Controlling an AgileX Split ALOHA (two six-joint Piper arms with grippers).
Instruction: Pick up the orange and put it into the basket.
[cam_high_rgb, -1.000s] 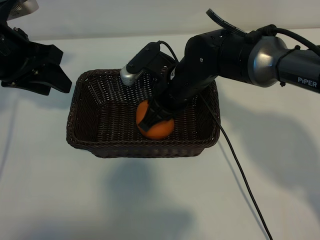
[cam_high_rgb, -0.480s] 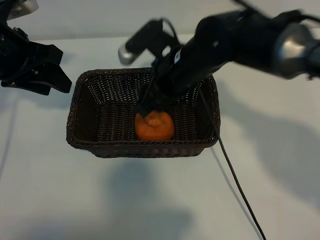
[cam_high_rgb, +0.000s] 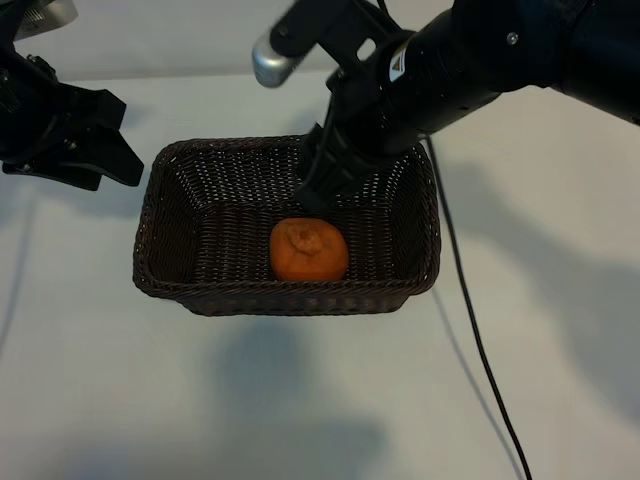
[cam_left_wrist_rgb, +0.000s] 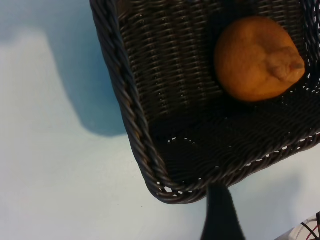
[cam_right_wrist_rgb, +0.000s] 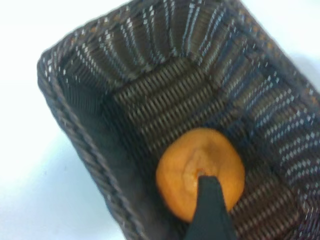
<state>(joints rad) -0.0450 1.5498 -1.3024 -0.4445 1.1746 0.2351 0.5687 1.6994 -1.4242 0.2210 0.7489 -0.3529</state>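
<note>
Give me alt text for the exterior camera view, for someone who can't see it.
An orange sits inside a dark brown woven basket on a white table, released. The right gripper hangs just above it with nothing in its fingers, and the left gripper is parked off the basket's left end.

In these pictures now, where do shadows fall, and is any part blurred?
Exterior view: soft grey shadows lie on the table in front of the basket; the orange is sharp. Left wrist view: a bluish shadow lies beside the basket rim. Right wrist view: slightly soft overall, with a dark blurred finger before the orange.
</note>
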